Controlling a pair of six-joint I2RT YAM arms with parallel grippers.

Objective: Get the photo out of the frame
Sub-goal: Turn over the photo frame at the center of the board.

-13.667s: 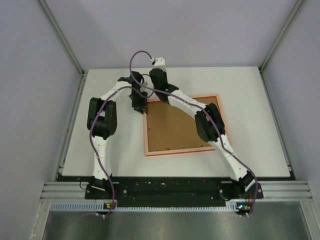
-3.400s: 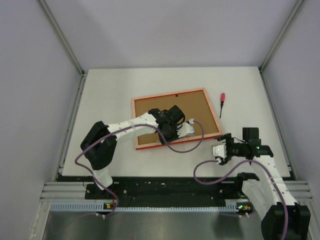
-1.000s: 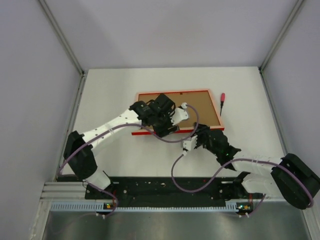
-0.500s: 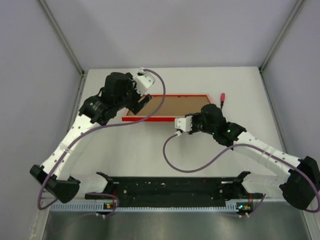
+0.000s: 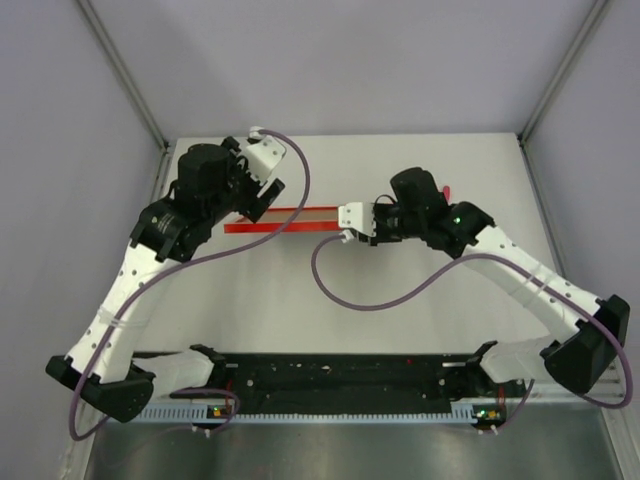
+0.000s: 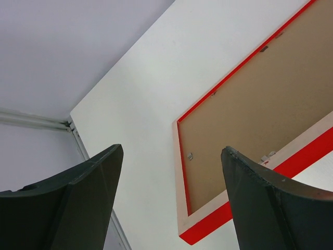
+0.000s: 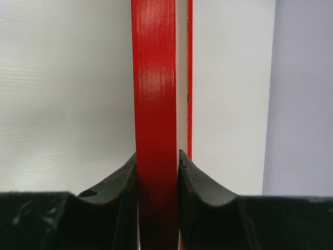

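Top external: red frame (image 5: 285, 219) being held on edge by the right gripper (image 5: 345, 222). Left wrist: left gripper (image 6: 171, 166) wide open, empty; photo being hidden by the backing board (image 6: 260, 99) ahead. Right wrist: frame, being pinched at one end, could pivot and slip.

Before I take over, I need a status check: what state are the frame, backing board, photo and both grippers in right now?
frame: tipped up on edge, pinched at one end.
backing board: seated in the frame's back.
photo: not visible, so its state cannot be told.
right gripper: shut on the frame's red edge.
left gripper: open, holding nothing, facing the frame's back.
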